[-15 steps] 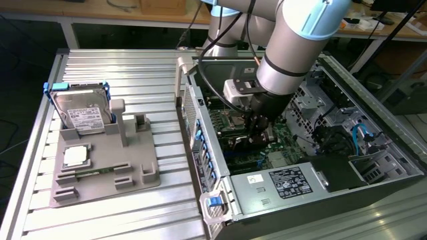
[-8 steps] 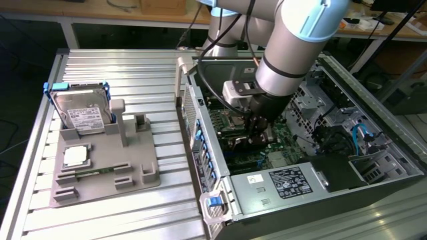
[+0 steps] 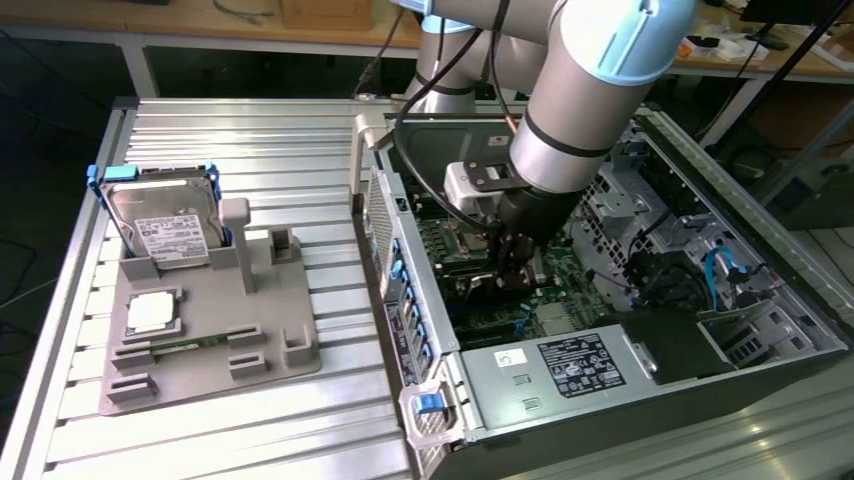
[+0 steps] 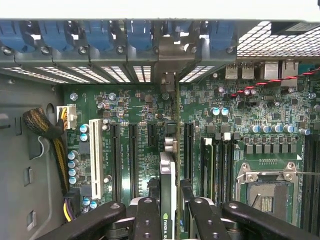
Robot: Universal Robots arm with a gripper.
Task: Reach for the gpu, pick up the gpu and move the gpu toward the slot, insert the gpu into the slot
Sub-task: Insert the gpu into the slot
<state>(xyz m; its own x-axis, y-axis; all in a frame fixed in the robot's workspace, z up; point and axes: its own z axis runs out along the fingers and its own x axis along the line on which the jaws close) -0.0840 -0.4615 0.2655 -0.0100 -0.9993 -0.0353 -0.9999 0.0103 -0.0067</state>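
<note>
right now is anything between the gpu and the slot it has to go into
Nothing visible. In the wrist view the gripper holds the gpu edge-on, directly over the motherboard, its bracket end lined up with a rear case opening. The slot beneath is hidden by the card itself.

Robotics lab/workshop setting. Ribbed aluminium bench point(image 3: 227, 420) carries grey parts fixture point(image 3: 200, 350) and opened PC tower point(image 3: 601, 300); motherboard point(image 4: 240, 125) exposed. Industrial arm point(image 3: 587, 90) mounted over bench. Wooden worktables point(image 3: 200, 20) with cables behind.
</note>
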